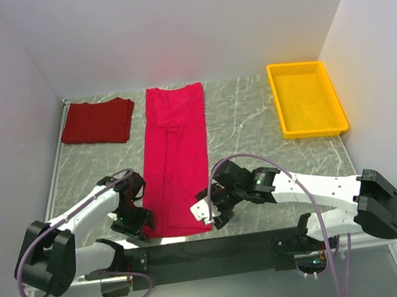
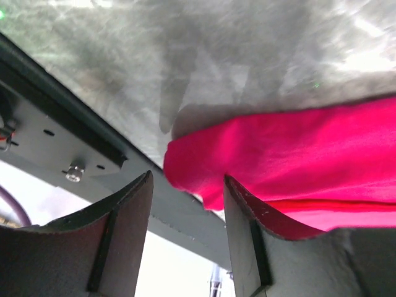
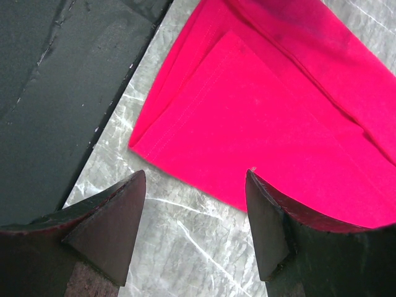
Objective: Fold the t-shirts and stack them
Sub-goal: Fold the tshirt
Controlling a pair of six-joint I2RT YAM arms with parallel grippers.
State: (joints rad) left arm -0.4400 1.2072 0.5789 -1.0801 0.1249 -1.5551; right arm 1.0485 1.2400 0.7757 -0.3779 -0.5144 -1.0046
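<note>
Left tool (image 1: 133, 216) and right tool (image 1: 212, 216), both with fingers spread and holding nothing, bracket near hem of crimson-pink t-shirt (image 1: 177, 151) on counter (image 1: 246, 124). Shirt lies as long narrow strip, sides turned in, running from near edge toward far wall. Brick-red t-shirt (image 1: 98, 122) sits folded at far left, just beside strip's far end. Roughly halfway, by appearances: crosswise folds of pink shirt and stacking remain. Yellow tray (image 1: 307, 99) stands far right, well apart.

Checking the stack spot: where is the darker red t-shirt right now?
In the top view the darker red t-shirt lies folded at the far left of the table, beside the long pink t-shirt; the yellow tray sits far right.
</note>
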